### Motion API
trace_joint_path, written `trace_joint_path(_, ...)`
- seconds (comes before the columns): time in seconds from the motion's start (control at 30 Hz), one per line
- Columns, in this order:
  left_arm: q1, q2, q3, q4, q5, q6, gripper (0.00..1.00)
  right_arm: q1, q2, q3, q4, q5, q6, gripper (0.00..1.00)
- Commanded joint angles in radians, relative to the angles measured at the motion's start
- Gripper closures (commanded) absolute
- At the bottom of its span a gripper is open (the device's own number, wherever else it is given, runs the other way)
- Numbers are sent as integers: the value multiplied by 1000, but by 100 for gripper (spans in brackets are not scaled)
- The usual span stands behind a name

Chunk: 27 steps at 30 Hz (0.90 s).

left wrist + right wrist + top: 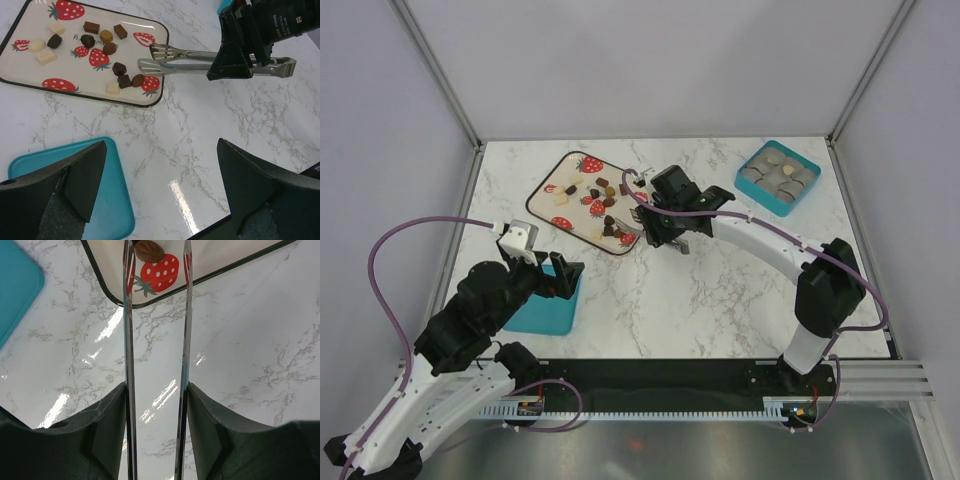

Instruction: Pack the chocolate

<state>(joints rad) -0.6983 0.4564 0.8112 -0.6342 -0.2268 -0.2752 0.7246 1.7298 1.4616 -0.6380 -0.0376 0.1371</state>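
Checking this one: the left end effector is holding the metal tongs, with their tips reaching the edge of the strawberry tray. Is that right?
Not quite. The right end effector holds the metal tongs, with their tips reaching the edge of the strawberry tray. The top external view shows which arm it is. The left end effector is open and holds nothing.

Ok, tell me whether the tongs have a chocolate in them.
No, the tips of the tongs stand apart over the tray edge with nothing between them.
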Motion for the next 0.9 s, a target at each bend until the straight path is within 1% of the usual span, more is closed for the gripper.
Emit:
trace_joint_path(0.0,-4,-7,-6,19,-16,36,0,15,1,2,51,-15,-48,44)
trace_joint_path(0.17,-4,-9,-4,19,-14,36,0,36,31,9,49,2,-73,43)
trace_joint_path(0.87,-4,-4,-4,19,-14,36,0,44,134,65,38,25,-97,41)
